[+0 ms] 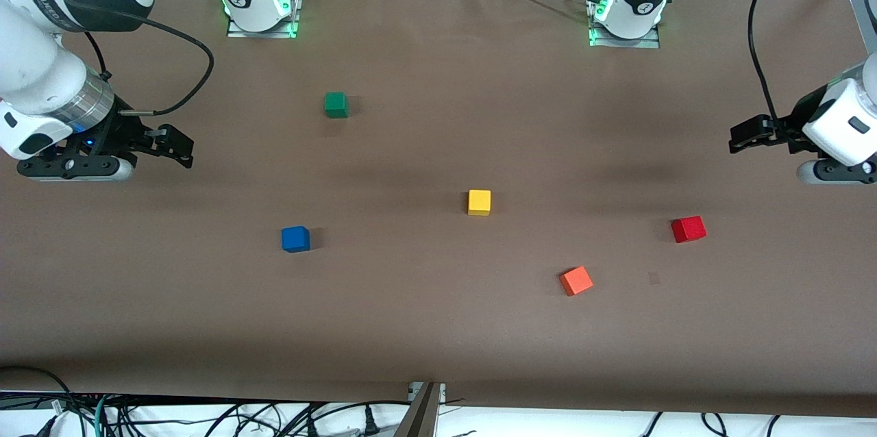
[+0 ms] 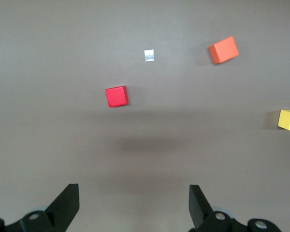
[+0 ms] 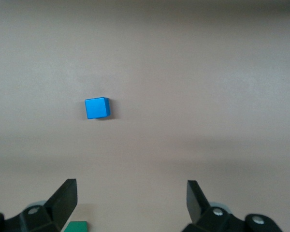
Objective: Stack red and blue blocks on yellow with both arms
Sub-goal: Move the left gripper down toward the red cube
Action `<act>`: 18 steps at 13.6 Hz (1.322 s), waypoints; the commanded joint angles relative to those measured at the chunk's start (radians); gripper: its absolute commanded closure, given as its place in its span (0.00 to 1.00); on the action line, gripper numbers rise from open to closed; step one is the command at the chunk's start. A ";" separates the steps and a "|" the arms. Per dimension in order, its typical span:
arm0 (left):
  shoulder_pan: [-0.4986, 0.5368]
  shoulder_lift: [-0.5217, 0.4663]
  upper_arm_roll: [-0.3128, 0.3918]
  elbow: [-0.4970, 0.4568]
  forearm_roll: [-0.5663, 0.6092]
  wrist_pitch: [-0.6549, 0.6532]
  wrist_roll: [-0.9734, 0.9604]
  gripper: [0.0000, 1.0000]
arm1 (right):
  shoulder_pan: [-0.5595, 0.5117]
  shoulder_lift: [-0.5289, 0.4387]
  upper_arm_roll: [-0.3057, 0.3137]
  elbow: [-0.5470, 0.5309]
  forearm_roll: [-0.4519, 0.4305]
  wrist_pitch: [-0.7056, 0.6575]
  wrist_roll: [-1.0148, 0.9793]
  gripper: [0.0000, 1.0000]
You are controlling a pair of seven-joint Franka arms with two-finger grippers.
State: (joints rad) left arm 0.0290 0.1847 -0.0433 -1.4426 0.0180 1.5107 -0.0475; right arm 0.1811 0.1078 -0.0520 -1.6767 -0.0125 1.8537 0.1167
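The yellow cube [image 1: 479,202] sits near the table's middle. The blue cube [image 1: 295,239] lies toward the right arm's end, a little nearer to the front camera; it shows in the right wrist view [image 3: 96,108]. The red cube [image 1: 688,229] lies toward the left arm's end and shows in the left wrist view [image 2: 117,96], with the yellow cube [image 2: 289,120] at the frame edge. My right gripper [image 1: 175,146] hangs open and empty above the table at the right arm's end [image 3: 131,203]. My left gripper [image 1: 747,133] hangs open and empty above the left arm's end [image 2: 134,205].
A green cube [image 1: 336,105] sits nearer the robots' bases; its corner shows in the right wrist view [image 3: 77,226]. An orange cube [image 1: 576,281] lies between yellow and red, nearest the front camera, also in the left wrist view [image 2: 223,50]. A small pale mark [image 2: 149,55] is on the brown table cover.
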 commanded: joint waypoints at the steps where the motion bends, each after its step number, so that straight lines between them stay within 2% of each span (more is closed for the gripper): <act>1: 0.009 0.019 -0.001 0.036 0.005 -0.026 0.034 0.00 | -0.008 -0.013 0.009 -0.012 -0.006 0.005 -0.006 0.00; 5: 0.048 0.061 0.000 0.037 0.007 -0.024 0.037 0.00 | -0.008 -0.013 0.009 -0.012 -0.004 0.005 -0.006 0.01; 7: 0.071 0.133 -0.001 0.037 0.003 -0.008 0.035 0.00 | -0.006 -0.013 0.009 -0.012 -0.004 0.005 -0.006 0.00; 9: 0.081 0.186 -0.001 0.004 0.007 0.133 0.021 0.00 | -0.008 -0.013 0.009 -0.012 -0.004 0.004 -0.006 0.00; 13: 0.091 0.303 0.000 -0.024 0.007 0.267 -0.031 0.00 | -0.008 -0.011 0.009 -0.012 -0.004 0.004 -0.005 0.00; 15: 0.107 0.326 0.000 -0.109 0.007 0.397 -0.031 0.00 | -0.008 -0.011 0.009 -0.012 -0.004 0.004 -0.005 0.00; 18: 0.109 0.331 0.000 -0.301 0.011 0.705 -0.031 0.00 | -0.008 -0.011 0.009 -0.012 -0.004 0.004 -0.005 0.00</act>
State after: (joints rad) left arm 0.1339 0.5432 -0.0400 -1.6179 0.0180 2.0675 -0.0676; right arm 0.1811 0.1091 -0.0517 -1.6775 -0.0125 1.8537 0.1167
